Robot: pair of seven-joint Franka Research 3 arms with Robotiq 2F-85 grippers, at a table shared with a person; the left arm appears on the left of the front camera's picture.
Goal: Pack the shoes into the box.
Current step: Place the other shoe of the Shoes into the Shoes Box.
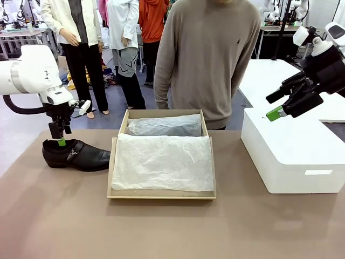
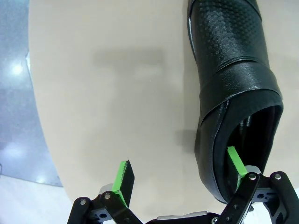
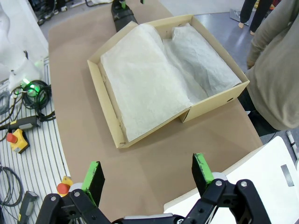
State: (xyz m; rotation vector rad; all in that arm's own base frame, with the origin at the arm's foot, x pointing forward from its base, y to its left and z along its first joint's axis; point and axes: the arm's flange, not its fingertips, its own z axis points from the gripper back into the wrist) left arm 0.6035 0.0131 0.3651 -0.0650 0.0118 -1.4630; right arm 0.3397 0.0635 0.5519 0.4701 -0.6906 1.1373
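Black shoe (image 1: 75, 155) lies on its sole near the table's (image 1: 161, 232) left edge, toe towards the box (image 1: 161, 193) and just beside its left wall. The box sits open at the middle of the table, white tissue paper (image 1: 161, 162) spread over its near half. A grey paper-wrapped bundle (image 1: 164, 125) lies along its far half, and I cannot tell what is inside. A person (image 1: 210, 54) stands at the far edge behind it.

The left gripper (image 1: 61, 141) is down at the shoe's heel end. In the left wrist view (image 2: 180, 165) its fingers are apart, one green pad (image 2: 233, 161) inside the shoe's (image 2: 233, 70) opening and the other pad (image 2: 124, 177) outside over bare table, so the collar wall stands between them, unclamped.

The step in hand looks like gripping the shoe by that collar. To do it well, the inner finger should go deep enough to catch firm leather rather than just the rim, and the squeeze should be gentle, since glossy leather can slip or crease. The toe will likely droop when lifted, so it needs height to clear the box's left wall. Setting it down on the tissue without dragging the paper into a heap would be wise.

The right gripper (image 1: 276, 104) hangs above the white box (image 1: 291, 156) at the table's right edge, fingers spread and holding nothing. Its wrist view (image 3: 147, 175) looks down on the open box (image 3: 105, 93).
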